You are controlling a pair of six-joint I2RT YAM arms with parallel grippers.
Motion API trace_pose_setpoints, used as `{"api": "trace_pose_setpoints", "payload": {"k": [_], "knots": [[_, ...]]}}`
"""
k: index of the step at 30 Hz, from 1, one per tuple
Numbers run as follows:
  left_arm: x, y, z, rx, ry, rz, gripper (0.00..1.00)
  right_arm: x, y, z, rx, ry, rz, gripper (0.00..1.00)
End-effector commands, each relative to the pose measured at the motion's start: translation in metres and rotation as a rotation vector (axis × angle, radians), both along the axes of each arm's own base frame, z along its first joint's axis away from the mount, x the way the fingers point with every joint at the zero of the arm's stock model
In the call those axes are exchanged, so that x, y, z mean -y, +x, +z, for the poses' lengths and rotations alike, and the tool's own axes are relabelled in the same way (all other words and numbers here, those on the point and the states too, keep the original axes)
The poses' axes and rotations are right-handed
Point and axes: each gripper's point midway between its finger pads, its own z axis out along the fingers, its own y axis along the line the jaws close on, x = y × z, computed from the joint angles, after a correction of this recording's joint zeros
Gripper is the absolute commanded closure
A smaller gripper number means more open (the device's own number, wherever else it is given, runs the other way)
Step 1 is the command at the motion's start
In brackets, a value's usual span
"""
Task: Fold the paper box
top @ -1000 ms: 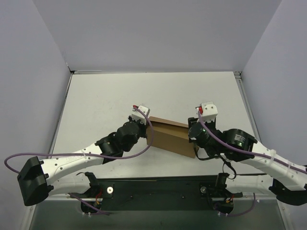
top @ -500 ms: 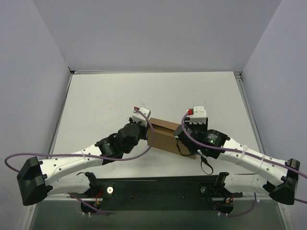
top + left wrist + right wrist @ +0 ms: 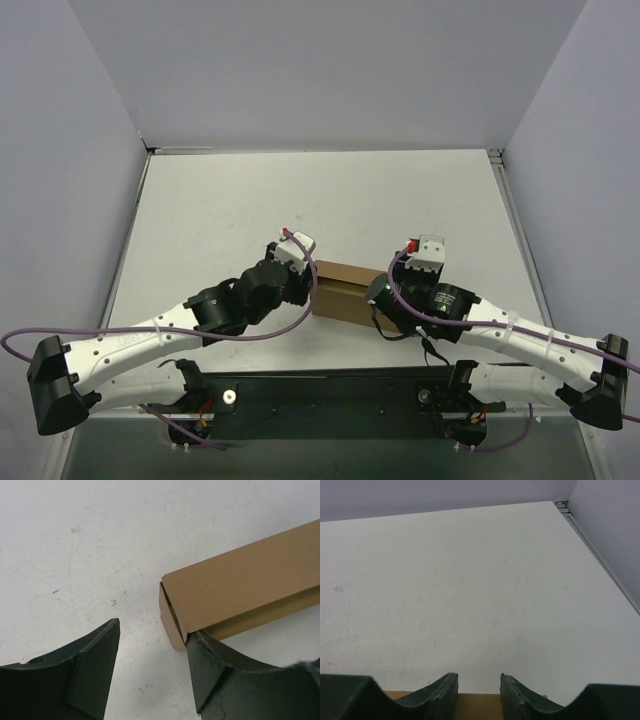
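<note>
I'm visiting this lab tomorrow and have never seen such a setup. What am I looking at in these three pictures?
This is a two-armed robot. The overhead picture looks down from above and behind them: the white left arm and right arm, bolted at the near edge of a white table, reach toward a brown paper box lying between them. The other two pictures come from a camera on each wrist; the dark shapes at the bottom are that arm's own fingers. In the left wrist picture the left gripper stands open, one finger at the box's corner. In the right wrist picture the right gripper is above the box, a strip of cardboard showing below it; its fingers stand apart with cardboard showing between them. Neither appears to grip the box.
</note>
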Motion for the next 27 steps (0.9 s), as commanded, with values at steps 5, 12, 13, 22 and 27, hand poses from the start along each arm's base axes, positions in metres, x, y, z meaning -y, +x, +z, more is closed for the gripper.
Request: {"api": "trace_pose_setpoints", "payload": {"k": [5,12,13,22,27], "knots": [[0.001,-0.054,0.015,-0.137,0.009,-0.242,0.23,0.009,-0.011,-0.024,-0.073,-0.056,-0.003,0.60],[0.009,-0.051,0.047,-0.170,-0.095,-0.258,0.22,0.011,-0.012,-0.026,-0.072,-0.059,-0.007,0.60],[0.011,-0.050,0.050,-0.184,-0.125,-0.252,0.22,0.011,-0.012,-0.027,-0.073,-0.062,-0.007,0.60],[0.016,-0.005,0.074,-0.280,-0.439,-0.110,0.22,0.014,-0.014,-0.028,-0.071,-0.055,-0.012,0.60],[0.028,0.010,0.049,-0.332,-0.432,-0.083,0.23,0.015,-0.014,-0.028,-0.072,-0.059,-0.011,0.60]]}}
